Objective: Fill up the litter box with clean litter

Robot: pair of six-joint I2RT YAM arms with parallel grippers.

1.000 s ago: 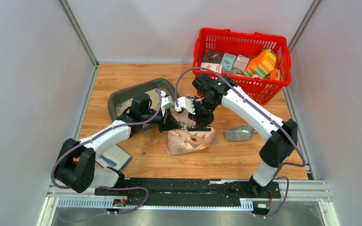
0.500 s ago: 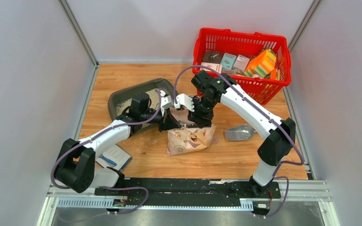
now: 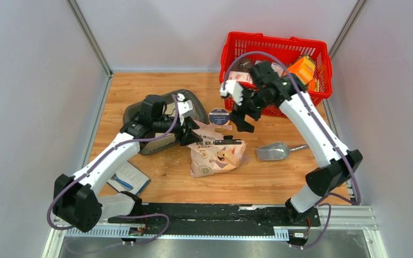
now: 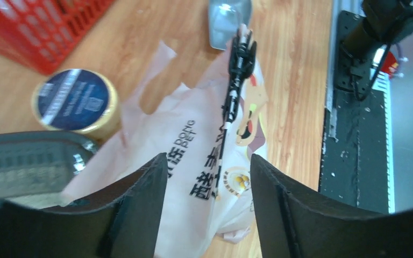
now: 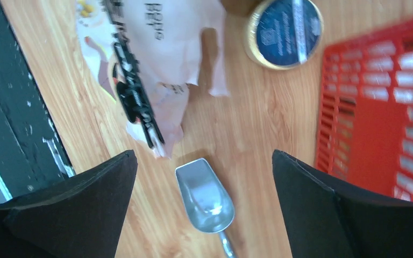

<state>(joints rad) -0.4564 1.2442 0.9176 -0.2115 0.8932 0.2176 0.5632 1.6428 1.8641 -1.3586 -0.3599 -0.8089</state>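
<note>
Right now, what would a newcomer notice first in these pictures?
The red basket in the far right corner stands out first. Next comes the pale printed bag lying in the middle, a black clip across it. A dark grey tray sits left of it, partly behind the left arm.

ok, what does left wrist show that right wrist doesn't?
Only left wrist: the right arm's base. Only right wrist: the start of the handle of the scoop. Both: the rim of the litter box, the litter bag, the black clip on it, the blue-lidded tin, the scoop's bowl and the red basket.
</note>
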